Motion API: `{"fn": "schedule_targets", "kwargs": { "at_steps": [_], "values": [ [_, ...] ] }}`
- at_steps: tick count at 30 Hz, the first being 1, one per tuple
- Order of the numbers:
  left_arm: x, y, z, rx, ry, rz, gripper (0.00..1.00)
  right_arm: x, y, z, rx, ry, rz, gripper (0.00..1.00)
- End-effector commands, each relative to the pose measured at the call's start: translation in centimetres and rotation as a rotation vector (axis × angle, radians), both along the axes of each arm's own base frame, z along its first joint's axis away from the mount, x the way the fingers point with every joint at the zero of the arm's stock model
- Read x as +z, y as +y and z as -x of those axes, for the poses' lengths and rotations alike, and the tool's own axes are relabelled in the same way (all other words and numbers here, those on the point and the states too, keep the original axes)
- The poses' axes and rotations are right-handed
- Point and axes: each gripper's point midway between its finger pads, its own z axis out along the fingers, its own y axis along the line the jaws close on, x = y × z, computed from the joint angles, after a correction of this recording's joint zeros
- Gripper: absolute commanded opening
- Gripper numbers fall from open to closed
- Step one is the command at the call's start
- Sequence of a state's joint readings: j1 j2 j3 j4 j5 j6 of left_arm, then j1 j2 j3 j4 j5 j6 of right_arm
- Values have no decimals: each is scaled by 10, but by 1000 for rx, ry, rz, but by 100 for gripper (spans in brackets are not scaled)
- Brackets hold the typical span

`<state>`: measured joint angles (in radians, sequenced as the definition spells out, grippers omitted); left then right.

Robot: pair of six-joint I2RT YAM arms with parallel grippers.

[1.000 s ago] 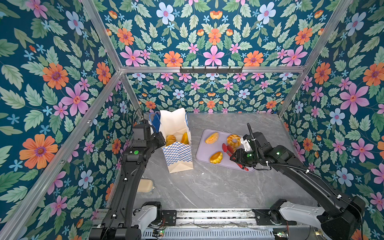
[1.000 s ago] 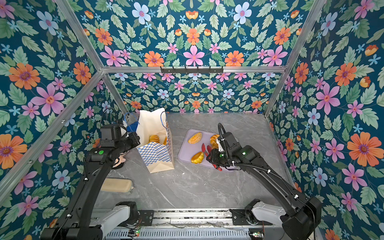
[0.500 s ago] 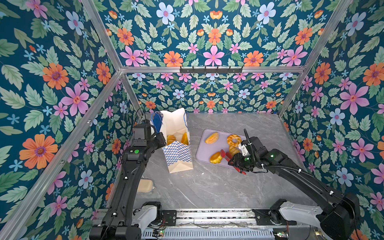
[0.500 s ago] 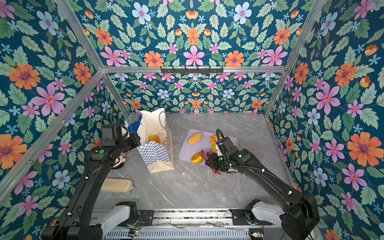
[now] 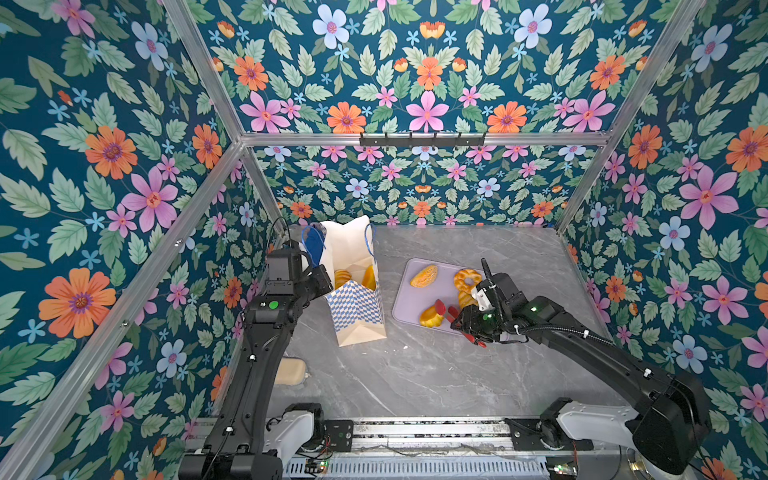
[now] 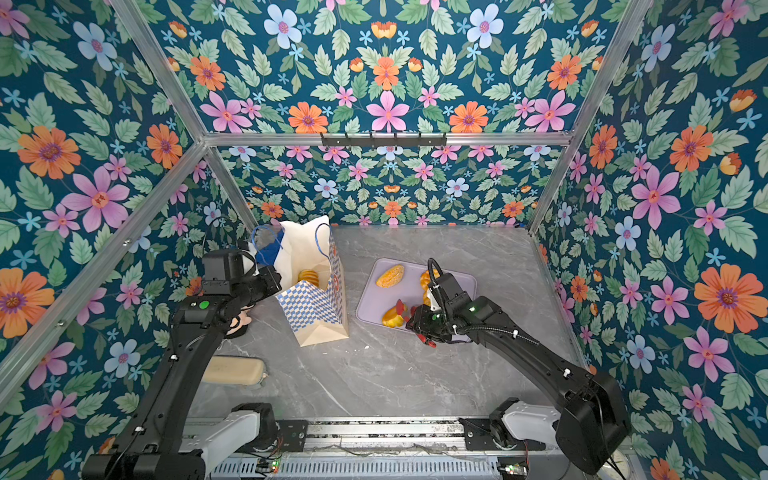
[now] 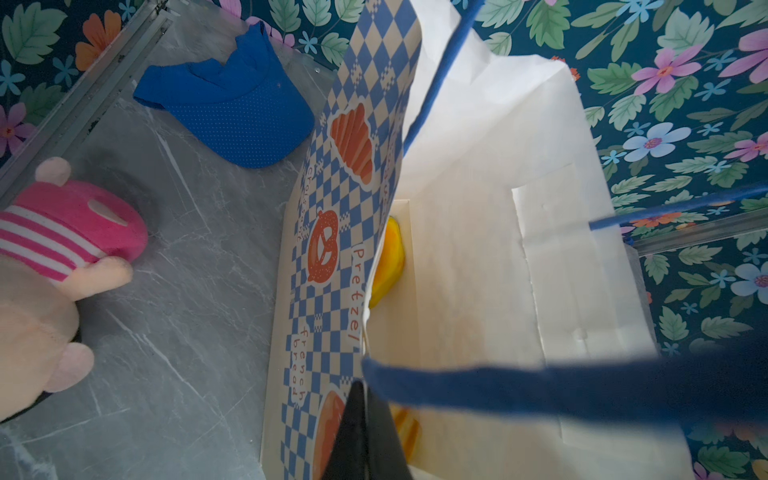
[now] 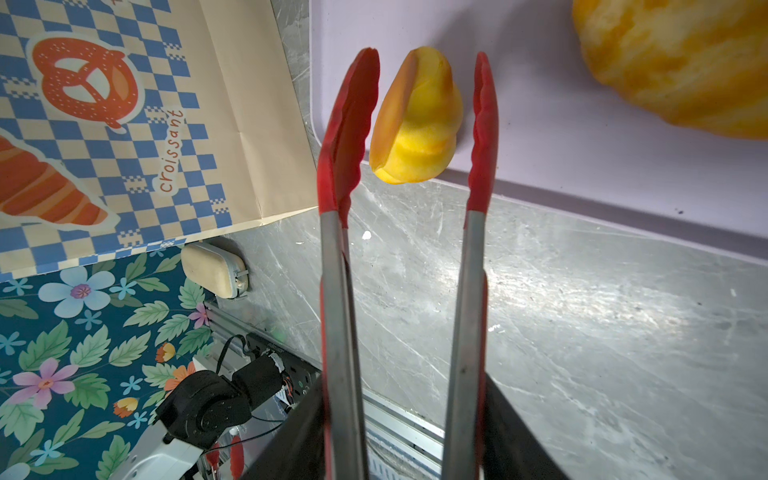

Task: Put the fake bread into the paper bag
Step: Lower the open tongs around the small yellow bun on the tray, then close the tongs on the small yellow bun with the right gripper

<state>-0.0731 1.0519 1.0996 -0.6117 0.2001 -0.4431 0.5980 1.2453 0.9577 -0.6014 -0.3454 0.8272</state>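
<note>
Paper bag (image 5: pixel 358 309) beside tray (image 5: pixel 409 301), tongs (image 8: pixel 338 291) straddling bread (image 8: pixel 415 120), cap (image 7: pixel 232 112) behind

Bright, even overhead light; both top views sharp. Glare streaks the table (image 8: pixel 561 291) in the right wrist view; the blue cord handle (image 7: pixel 519 395) looms blurred in the left wrist view.

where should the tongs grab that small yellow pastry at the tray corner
Across its wide middle, one red tip on each long flank. The pastry lies at the tray corner, narrow end pointing away from the tongs, which straddle it, so come in low from the table side; the narrow end would likely slip out.
</note>
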Motion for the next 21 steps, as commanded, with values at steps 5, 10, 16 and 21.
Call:
{"fn": "schedule_targets", "kwargs": {
  "at_steps": [5, 10, 16, 21],
  "values": [
    [1, 0, -1, 11, -8, 17, 0, -3, 9, -7, 6, -1, -29, 54],
    [-1, 0, 0, 12, -4, 18, 0, -7, 11, -9, 10, 6, -28, 54],
    [-2, 0, 1, 13, -5, 19, 0, -11, 15, -11, 15, 13, -34, 53],
    [-3, 0, 2, 14, -2, 20, 0, -16, 17, -12, 20, 24, -31, 52]
  ]
}}
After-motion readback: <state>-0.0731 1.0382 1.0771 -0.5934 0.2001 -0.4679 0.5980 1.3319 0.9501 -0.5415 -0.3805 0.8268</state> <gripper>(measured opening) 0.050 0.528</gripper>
